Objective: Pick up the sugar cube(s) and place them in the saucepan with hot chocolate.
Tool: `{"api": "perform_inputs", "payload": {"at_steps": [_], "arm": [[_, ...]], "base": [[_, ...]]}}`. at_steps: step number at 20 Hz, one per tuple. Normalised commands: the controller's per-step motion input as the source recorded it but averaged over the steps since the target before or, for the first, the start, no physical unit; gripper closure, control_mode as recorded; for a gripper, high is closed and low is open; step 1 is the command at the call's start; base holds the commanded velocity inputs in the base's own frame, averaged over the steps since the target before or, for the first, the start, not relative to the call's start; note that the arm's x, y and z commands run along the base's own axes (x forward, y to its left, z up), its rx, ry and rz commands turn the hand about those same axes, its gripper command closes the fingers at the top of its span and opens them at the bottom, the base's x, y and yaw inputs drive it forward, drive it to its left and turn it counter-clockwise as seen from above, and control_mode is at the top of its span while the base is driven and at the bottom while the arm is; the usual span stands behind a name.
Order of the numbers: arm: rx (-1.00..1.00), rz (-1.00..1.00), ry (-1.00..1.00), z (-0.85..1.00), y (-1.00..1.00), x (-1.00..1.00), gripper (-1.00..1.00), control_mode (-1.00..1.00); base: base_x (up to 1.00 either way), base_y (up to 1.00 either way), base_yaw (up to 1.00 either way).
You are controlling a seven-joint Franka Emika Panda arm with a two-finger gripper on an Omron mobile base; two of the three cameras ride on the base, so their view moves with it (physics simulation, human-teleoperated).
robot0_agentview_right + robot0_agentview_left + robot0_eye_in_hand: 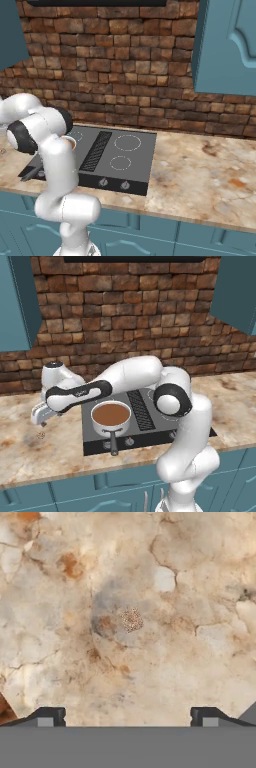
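**Sugar cube not yet picked up; gripper poised above it**

In the left base view, the white arm is seen stretched out to the left, over the beige marbled stone counter. The two-finger gripper is held low above a tiny pale speckled sugar cube, which lies on the stone well to the left of the black stove top. The small round silver saucepan with a dark straight handle is seen on the stove's front left, brown liquid inside. No cube can be made out in it.

In the right base view, the saucepan is mostly hidden behind the arm; the stove's burner rings and front knobs are shown plainly, which the left view shows less well.

In the hand view, the sugar cube is seen from directly above, near the middle, apart from both finger tips. The gripper is spread wide and nothing is held.

The task is judged to be at its beginning: descent, grasp, carry and release are all left.
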Motion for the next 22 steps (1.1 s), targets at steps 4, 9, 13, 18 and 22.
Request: {"api": "perform_inputs", "payload": {"at_steps": [4, 9, 13, 18, 22], "arm": [[-0.06, -0.01, 0.01, -0.29, 0.3, 0.15, -1.0, -1.0], [-0.2, -0.06, 0.03, -0.07, 0.15, 0.23, -1.0, -1.0], [-0.11, -0.02, 0.05, -0.4, 0.21, 0.16, -1.0, -1.0], [-0.07, 0.0, 0.02, -0.39, 0.22, 0.12, -1.0, -1.0], [-0.07, 0.0, 0.02, -0.33, 0.2, 0.1, -1.0, -1.0]], "base": [[0.0, 0.0, 0.0], [0.0, 0.0, 0.0], [0.0, 0.0, 0.0], [0.0, 0.0, 0.0], [0.0, 0.0, 0.0]]}}
